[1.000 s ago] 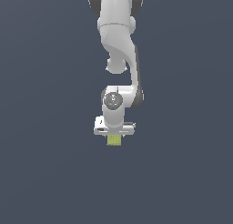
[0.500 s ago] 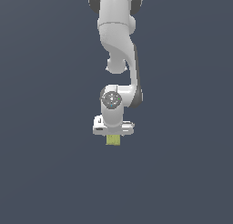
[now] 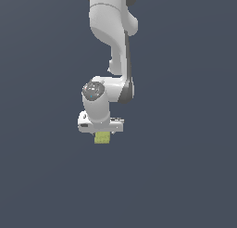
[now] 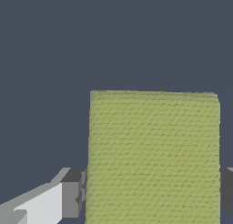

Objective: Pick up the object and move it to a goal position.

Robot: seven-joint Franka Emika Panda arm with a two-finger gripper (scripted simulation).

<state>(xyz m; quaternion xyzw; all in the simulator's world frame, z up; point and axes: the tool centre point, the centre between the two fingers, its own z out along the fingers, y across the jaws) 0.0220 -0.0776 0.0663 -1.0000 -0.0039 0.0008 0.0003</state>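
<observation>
The object [image 3: 102, 138] is a small flat yellow-green block that pokes out just below the white hand in the exterior view. My gripper [image 3: 102, 134] is wider than the block and hides its upper part. In the wrist view the object [image 4: 154, 141] fills the space between my fingers, with its mottled face towards the camera. One grey finger pad [image 4: 73, 198] presses against one side of it, and the other pad [image 4: 227, 191] meets the opposite side at the frame edge. The gripper [image 4: 152, 198] is shut on the block.
The white arm [image 3: 113, 32] comes down from the top of the exterior view to the hand. Behind everything is a plain dark blue-grey background, and no other object or marker shows.
The hand and the block have moved together towards the exterior view's left and slightly up. The grip looks unchanged.
</observation>
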